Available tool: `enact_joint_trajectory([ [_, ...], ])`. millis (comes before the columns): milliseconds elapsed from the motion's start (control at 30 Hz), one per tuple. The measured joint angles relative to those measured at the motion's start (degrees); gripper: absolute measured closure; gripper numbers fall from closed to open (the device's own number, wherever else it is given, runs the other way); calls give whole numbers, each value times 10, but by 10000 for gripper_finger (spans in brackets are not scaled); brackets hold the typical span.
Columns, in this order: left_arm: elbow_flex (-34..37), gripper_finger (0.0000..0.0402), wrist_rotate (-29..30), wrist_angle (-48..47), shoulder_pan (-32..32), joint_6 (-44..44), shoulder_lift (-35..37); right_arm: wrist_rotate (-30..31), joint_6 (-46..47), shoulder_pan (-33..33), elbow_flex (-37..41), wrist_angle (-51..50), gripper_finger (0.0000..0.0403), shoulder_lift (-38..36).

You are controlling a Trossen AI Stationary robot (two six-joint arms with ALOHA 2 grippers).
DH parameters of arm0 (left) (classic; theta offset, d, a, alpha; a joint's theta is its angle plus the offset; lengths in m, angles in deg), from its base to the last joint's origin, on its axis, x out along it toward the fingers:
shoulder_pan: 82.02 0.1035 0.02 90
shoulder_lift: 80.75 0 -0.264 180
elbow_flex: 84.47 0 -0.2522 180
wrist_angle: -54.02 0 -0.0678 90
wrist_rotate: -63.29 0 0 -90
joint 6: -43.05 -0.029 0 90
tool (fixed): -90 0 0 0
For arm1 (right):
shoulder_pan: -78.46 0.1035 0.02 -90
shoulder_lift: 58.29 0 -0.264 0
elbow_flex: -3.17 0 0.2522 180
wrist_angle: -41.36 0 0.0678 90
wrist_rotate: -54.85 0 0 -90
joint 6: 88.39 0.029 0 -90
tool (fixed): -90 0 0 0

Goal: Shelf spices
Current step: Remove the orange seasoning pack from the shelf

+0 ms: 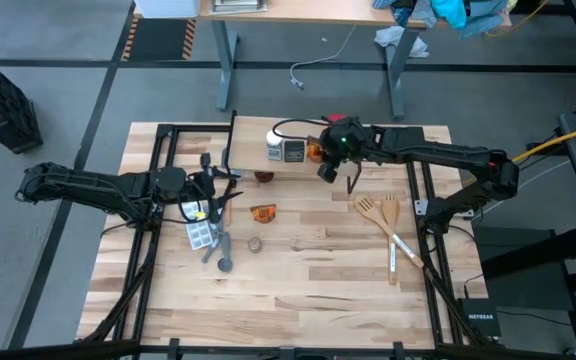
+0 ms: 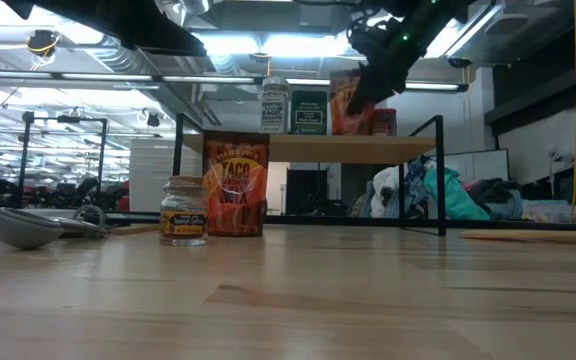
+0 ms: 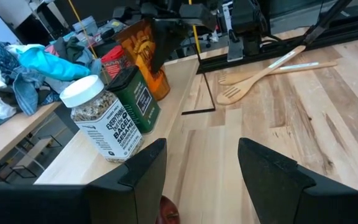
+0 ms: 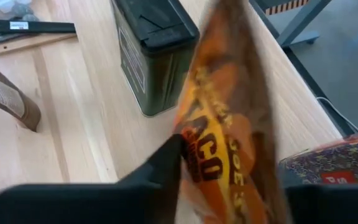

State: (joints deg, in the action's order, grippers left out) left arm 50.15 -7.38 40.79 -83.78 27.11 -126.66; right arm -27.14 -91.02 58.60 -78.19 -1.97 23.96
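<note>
The shelf (image 2: 408, 149) stands at the table's far middle. On its board, in a row, stand a white-capped jar (image 3: 101, 121), a dark green square tin (image 4: 151, 53), an orange packet (image 4: 225, 146) and a red-topped box (image 2: 385, 121). My right gripper (image 1: 329, 166) is over the shelf, shut on the orange packet. My left gripper (image 3: 201, 177) hovers open left of the shelf, with nothing between its fingers. Another orange packet (image 2: 235, 185) and a small brown-capped jar (image 2: 183, 210) stand on the table in front of the shelf. My right gripper has the orange packet's upper part (image 4: 194, 155) between its two fingers, one on each flat face. The fingers come slanting down from the table's right. The packet stands on the shelf board, close beside the green tin.
Two wooden spatulas (image 1: 385, 222) lie on the table's right part. A pale grey tray-like utensil (image 1: 201, 236) and a dark handle (image 1: 220, 255) lie under my left arm. Bare planks fill the table's near half.
</note>
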Motion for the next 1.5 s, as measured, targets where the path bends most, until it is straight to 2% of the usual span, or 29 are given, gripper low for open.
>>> enact_joint_trajectory([
  [100, 0, 210, 3, 0, 0, -9, 0, 4, 0, 0, 0, 0, 375, 0],
  [133, 0, 210, 6, 1, 0, -10, 0, 4, -3, 0, 0, 0, 380, 0],
  [300, 0, 210, 24, 1, 0, -12, 0, 5, 21, 0, 0, -2, 369, 0],
  [367, 0, 210, 35, 1, 0, -14, 0, 5, 23, 0, 0, -4, 379, -1],
  [500, 0, 210, 84, 1, 0, -50, 0, 14, 25, 15, 0, -6, 381, -3],
  [600, 0, 210, 133, 1, 0, -74, 1, 44, 29, 49, -18, -30, 381, -4],
  [733, 0, 210, 167, 1, 0, -107, 9, 99, 37, 108, -57, -72, 381, -4],
  [833, 0, 210, 175, 1, 0, -123, 29, 127, 59, 154, -76, -83, 381, -4],
  [967, 0, 210, 176, -1, 0, -144, 76, 135, 104, 209, -77, -76, 381, -4],
  [1100, 0, 210, 176, -32, 0, -145, 136, 188, 161, 262, -59, -73, 381, 2],
  [1200, 0, 210, 176, -98, 0, -124, 187, 210, 205, 292, -30, -47, 381, 5],
  [1300, 0, 210, 177, -151, 0, -82, 234, 209, 233, 311, 22, 37, 381, 5],
  [1500, 0, 210, 175, -144, 0, -55, 285, 154, 263, 316, 149, 251, 381, 5],
])
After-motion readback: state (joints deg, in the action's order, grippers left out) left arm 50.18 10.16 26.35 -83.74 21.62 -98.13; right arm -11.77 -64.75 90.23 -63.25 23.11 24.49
